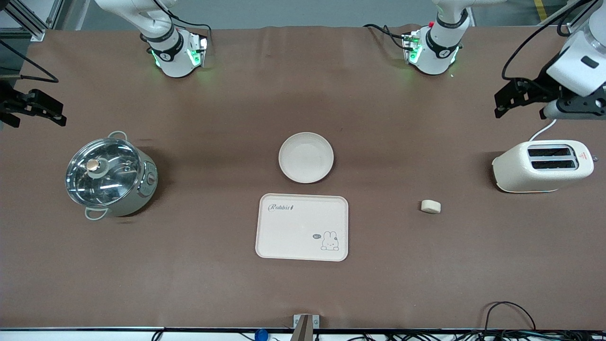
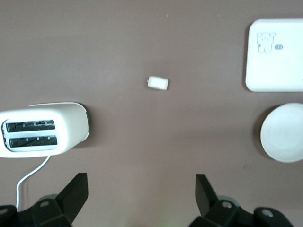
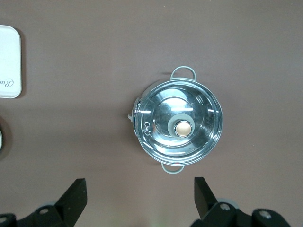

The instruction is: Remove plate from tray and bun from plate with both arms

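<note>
Plate point(image 1: 306, 157) sits mid-bench, empty, just beside the rabbit tray point(image 1: 302, 227), which lies nearer the front camera. The bun point(image 1: 431, 206) lies alone between tray and toaster point(image 1: 542, 166). The left claw point(image 1: 504, 101) hangs wide open and empty above the toaster; the right claw point(image 1: 34, 110), equally spread and empty, hangs above the lidded pot point(image 1: 111, 174).
</note>
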`<action>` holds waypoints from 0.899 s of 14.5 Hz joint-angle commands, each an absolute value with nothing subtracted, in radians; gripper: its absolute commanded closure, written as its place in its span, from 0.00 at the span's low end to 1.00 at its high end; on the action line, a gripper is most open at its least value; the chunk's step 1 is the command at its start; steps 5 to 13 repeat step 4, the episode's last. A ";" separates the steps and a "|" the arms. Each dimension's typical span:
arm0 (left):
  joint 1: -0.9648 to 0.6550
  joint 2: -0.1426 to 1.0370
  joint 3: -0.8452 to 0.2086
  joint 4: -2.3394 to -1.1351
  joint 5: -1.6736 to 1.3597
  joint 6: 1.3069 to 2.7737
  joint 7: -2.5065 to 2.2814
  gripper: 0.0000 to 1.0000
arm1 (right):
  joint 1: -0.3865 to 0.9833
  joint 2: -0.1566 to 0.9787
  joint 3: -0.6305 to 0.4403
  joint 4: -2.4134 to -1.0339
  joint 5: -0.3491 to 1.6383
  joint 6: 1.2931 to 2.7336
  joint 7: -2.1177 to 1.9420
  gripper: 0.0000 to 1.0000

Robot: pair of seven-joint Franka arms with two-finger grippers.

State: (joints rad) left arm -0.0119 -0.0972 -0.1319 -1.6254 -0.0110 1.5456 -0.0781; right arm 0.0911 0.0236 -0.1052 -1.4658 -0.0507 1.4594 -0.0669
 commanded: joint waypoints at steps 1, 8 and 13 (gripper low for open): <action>-0.026 -0.164 -0.109 -1.692 -0.025 1.523 -0.055 0.00 | 0.095 -0.011 -0.101 -1.502 -0.060 1.463 -0.048 0.00; -0.026 -0.146 -0.107 -1.655 -0.018 1.514 -0.043 0.00 | 0.095 -0.009 -0.101 -1.502 -0.060 1.470 -0.049 0.00; -0.026 -0.146 -0.107 -1.655 -0.018 1.514 -0.043 0.00 | 0.095 -0.009 -0.101 -1.502 -0.060 1.470 -0.049 0.00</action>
